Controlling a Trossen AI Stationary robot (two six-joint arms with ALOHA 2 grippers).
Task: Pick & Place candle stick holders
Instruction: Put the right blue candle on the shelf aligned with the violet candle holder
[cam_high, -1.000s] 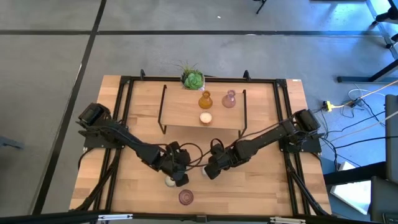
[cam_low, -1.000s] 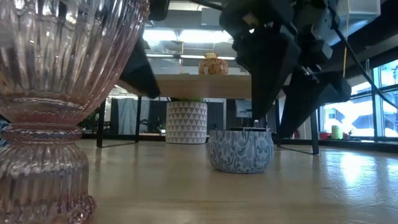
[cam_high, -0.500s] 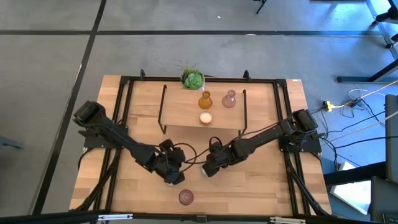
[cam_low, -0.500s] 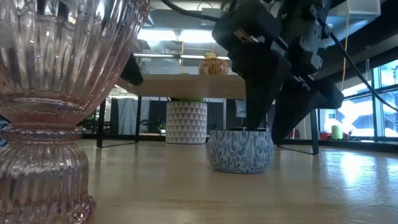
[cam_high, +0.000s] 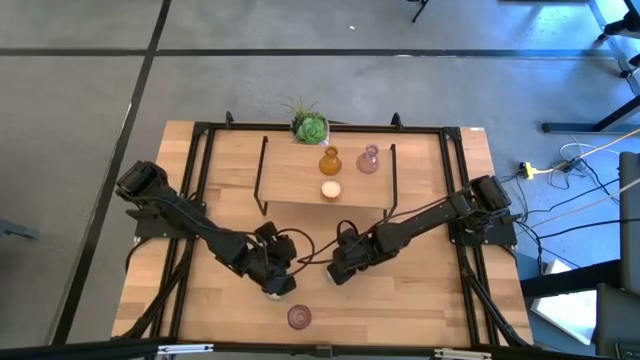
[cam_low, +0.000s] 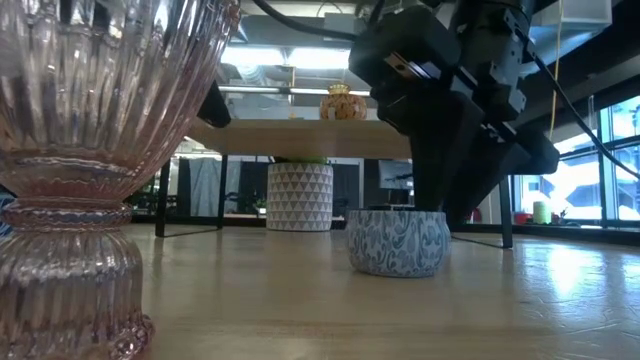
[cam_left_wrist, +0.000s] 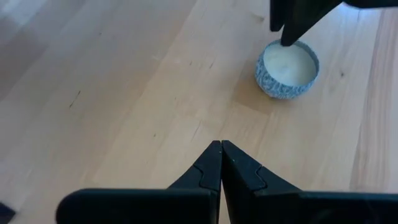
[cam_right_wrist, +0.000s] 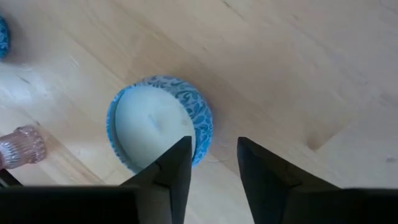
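The right gripper (cam_right_wrist: 211, 163) is down at the front middle of the bench (cam_high: 420, 300), its two fingers (cam_right_wrist: 176, 165) parted with one tip over the near rim of a low round holder (cam_right_wrist: 158, 127) with a blue-patterned wall and cream-white filling; the other finger stands just outside the wall, so the rim lies between them, not yet pinched. In the low view this holder (cam_low: 398, 240) sits flat on the wood under the dark arm. The left gripper (cam_left_wrist: 221, 163) hangs just beside it, fingers pressed together and holding nothing. On the raised shelf (cam_high: 290, 185) at the back stand an amber glass holder (cam_high: 330, 160), a pinkish glass holder (cam_high: 369, 159) and a cream-white holder (cam_high: 331, 190). Another pinkish ribbed glass holder (cam_high: 298, 317) stands near the front edge. A green plant (cam_high: 309, 126) sits behind the shelf.
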